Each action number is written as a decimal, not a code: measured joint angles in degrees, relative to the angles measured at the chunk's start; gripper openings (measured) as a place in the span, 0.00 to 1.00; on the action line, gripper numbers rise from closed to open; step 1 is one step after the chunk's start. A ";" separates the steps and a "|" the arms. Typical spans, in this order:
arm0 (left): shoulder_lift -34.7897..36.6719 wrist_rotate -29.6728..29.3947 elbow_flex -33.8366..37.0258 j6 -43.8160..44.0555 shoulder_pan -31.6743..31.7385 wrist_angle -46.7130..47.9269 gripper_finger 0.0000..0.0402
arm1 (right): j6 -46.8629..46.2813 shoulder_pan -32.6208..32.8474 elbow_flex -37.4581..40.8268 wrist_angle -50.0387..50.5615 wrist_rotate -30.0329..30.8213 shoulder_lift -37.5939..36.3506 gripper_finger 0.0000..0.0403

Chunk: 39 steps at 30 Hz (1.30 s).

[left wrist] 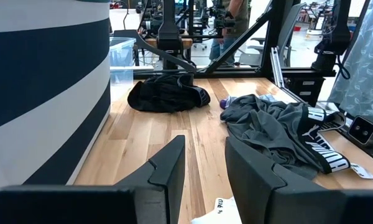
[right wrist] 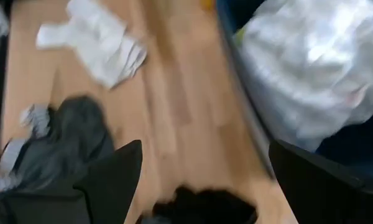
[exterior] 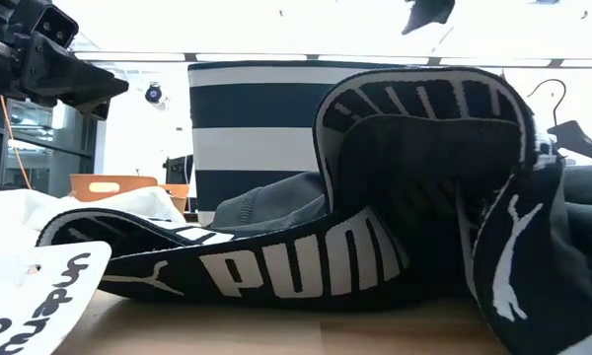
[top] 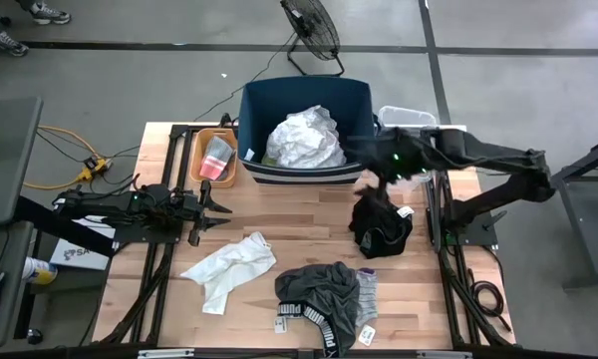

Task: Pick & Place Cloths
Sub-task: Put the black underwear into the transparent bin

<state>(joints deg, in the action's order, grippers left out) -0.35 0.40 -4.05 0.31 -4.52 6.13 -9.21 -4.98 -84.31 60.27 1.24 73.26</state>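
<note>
My right gripper hovers open beside the navy bin's near right corner, high above a black cloth that lies heaped on the table; the right wrist view shows that cloth below the spread fingers. My left gripper waits open at the table's left, above the wood. A thin white cloth lies near it. Dark grey shorts with a lettered waistband and a grey sock lie at the near edge. A crumpled white cloth sits in the bin.
The navy bin stands at the table's far middle, with the small orange tray to its left and a clear container to its right. The shorts' waistband fills the low view. Bare wood shows between the cloths.
</note>
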 joint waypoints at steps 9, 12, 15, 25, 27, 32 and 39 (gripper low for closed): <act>0.00 -0.01 0.00 -0.01 0.01 0.01 0.28 | -11.53 8.97 8.71 4.13 -0.61 -3.09 0.85; -0.01 0.00 0.00 -0.01 -0.01 0.00 0.28 | -18.39 10.63 12.10 4.12 -2.77 -3.64 0.85; 0.00 0.00 0.00 0.00 0.00 0.00 0.28 | -25.05 11.87 15.33 4.05 -4.80 -3.66 0.85; -0.01 0.00 0.00 0.00 -0.01 0.01 0.28 | -46.13 14.66 27.09 4.22 -3.81 -3.66 0.85; 0.01 -0.02 0.00 -0.01 0.01 0.00 0.28 | -49.24 14.88 29.52 3.72 -3.42 -3.65 0.85; 0.00 0.00 0.00 -0.01 -0.01 0.00 0.28 | -55.79 15.67 33.74 -0.14 2.95 -3.62 0.85; 0.01 0.00 0.00 -0.01 -0.01 0.00 0.28 | -60.37 17.83 38.07 -6.66 9.82 -3.57 0.88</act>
<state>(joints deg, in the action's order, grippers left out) -0.34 0.40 -4.05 0.30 -4.53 6.13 -69.58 12.84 -46.24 53.61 11.06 69.69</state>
